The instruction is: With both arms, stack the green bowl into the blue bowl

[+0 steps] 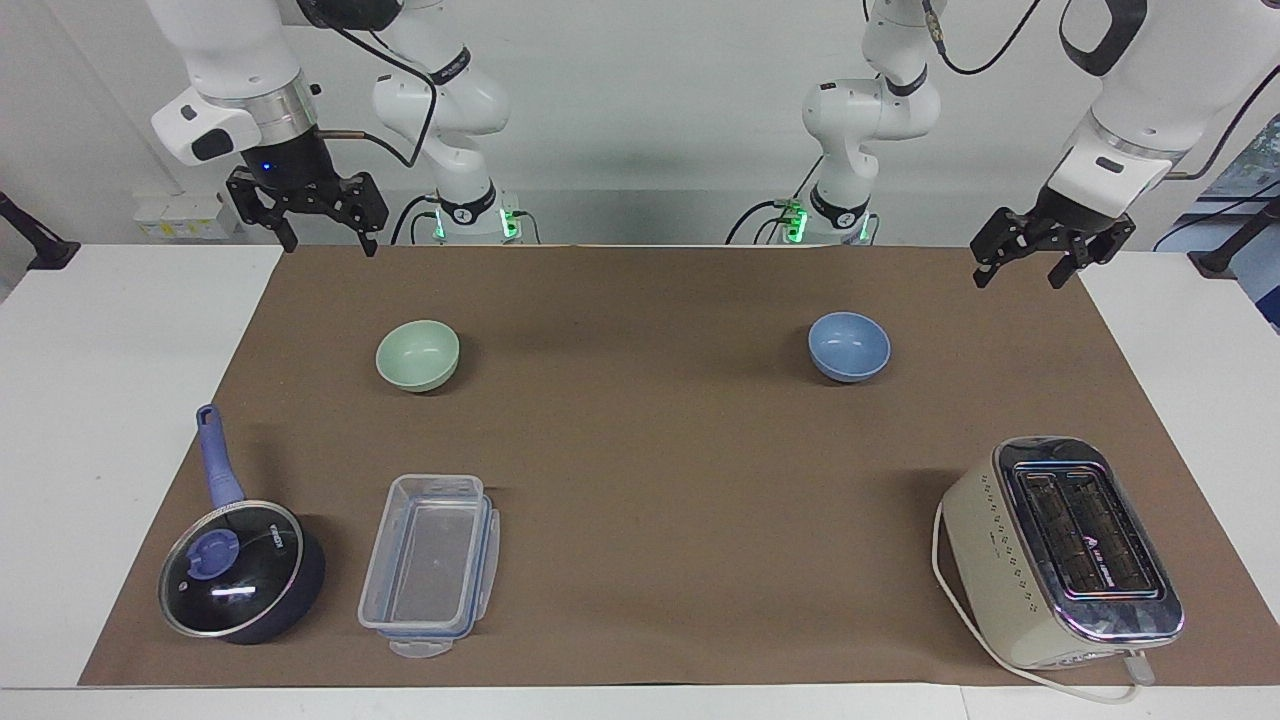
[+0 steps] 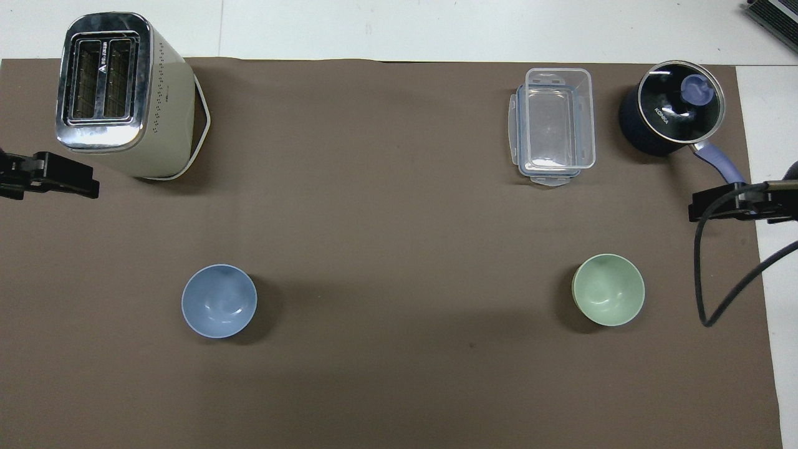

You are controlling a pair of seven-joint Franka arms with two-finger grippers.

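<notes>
The green bowl (image 1: 418, 355) (image 2: 608, 289) stands upright and empty on the brown mat, toward the right arm's end. The blue bowl (image 1: 849, 346) (image 2: 219, 300) stands upright and empty toward the left arm's end, level with the green bowl and well apart from it. My right gripper (image 1: 330, 245) (image 2: 717, 209) hangs open and empty in the air over the mat's edge at its own end. My left gripper (image 1: 1020, 278) (image 2: 62, 181) hangs open and empty over the mat's edge at its end. Neither gripper touches a bowl.
A cream toaster (image 1: 1065, 550) (image 2: 118, 93) stands farther from the robots than the blue bowl. A clear lidded box (image 1: 430, 565) (image 2: 553, 125) and a dark blue lidded saucepan (image 1: 240, 570) (image 2: 672, 115) stand farther out than the green bowl. White table (image 1: 100, 420) surrounds the mat.
</notes>
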